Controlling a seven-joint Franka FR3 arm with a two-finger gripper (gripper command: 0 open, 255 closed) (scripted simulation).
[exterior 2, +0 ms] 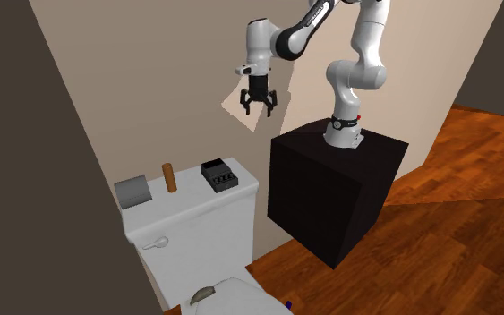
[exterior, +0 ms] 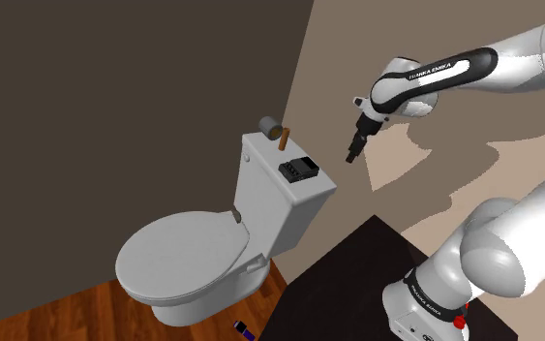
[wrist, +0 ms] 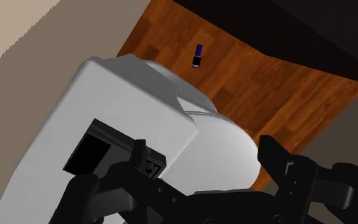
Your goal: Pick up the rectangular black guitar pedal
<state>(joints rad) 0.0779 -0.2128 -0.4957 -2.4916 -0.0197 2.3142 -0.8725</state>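
Note:
The black rectangular guitar pedal (exterior: 297, 170) lies on the white toilet tank lid (exterior: 260, 155), at the end nearest the stand. The second exterior view has the pedal (exterior 2: 220, 176) near the lid's right end. My black gripper (exterior: 354, 155) hangs in the air beside the tank, higher than the pedal and off toward the stand. Its fingers stand apart with nothing between them, and the same gripper (exterior 2: 260, 109) points downward. In the wrist view the pedal (wrist: 101, 149) sits just beyond one fingertip (wrist: 137, 154), outside the gap of the gripper (wrist: 206, 159).
A grey roll (exterior 2: 134, 191) and a brown upright cylinder (exterior 2: 168, 177) stand further along the lid. The white toilet seat (exterior: 178, 257) is below the tank. A small purple object (wrist: 198, 56) lies on the wood floor. The black stand (exterior 2: 330, 188) is close to the tank.

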